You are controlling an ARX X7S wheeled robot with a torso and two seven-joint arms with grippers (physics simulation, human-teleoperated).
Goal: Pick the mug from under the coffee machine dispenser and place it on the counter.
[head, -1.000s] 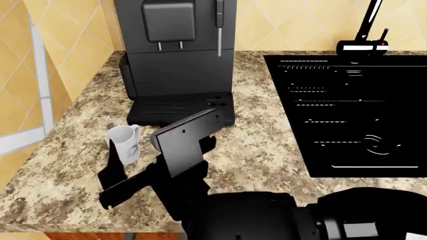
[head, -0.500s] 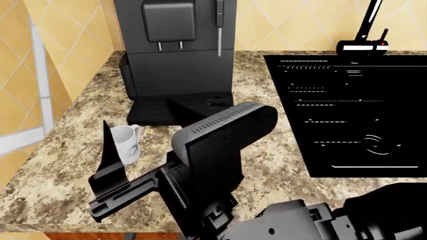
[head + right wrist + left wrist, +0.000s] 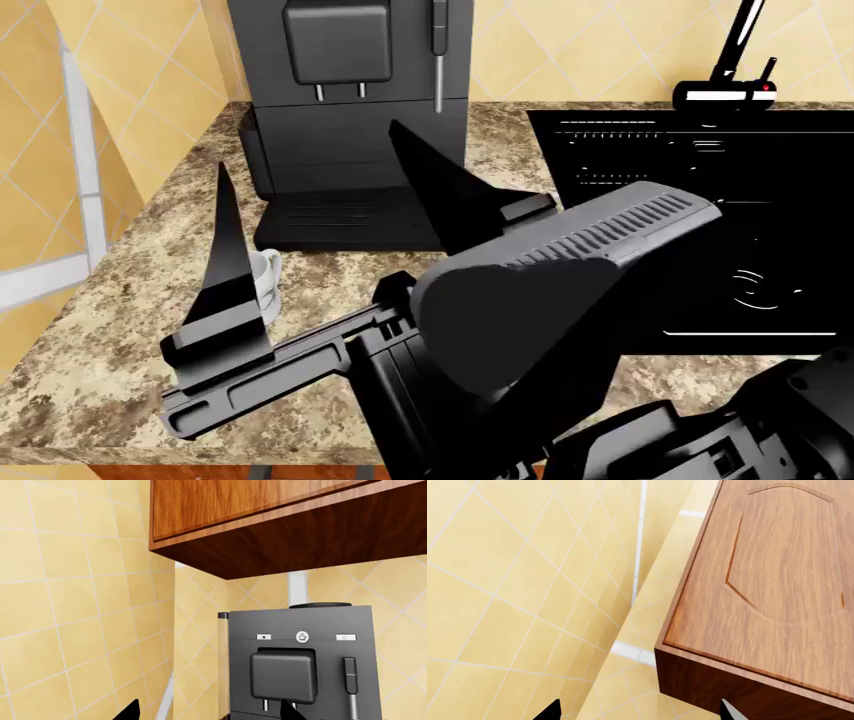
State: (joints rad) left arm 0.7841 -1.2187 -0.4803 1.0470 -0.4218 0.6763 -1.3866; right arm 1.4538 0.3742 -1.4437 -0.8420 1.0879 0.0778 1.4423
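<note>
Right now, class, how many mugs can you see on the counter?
1: a white mug on the counter, left of the coffee machine's tray, partly hidden behind a gripper finger.

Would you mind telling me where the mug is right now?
In the head view, the mug stands on the counter at the left, to the left of the coffee machine dispenser, half hidden behind a pincer finger.

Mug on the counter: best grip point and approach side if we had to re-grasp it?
Probably the body, across the rim from above. The mug stands upright on the counter, clear of the coffee machine dispenser. Its handle seems to face the machine, so close across the other axis. A gripper finger hides much of it.
</note>
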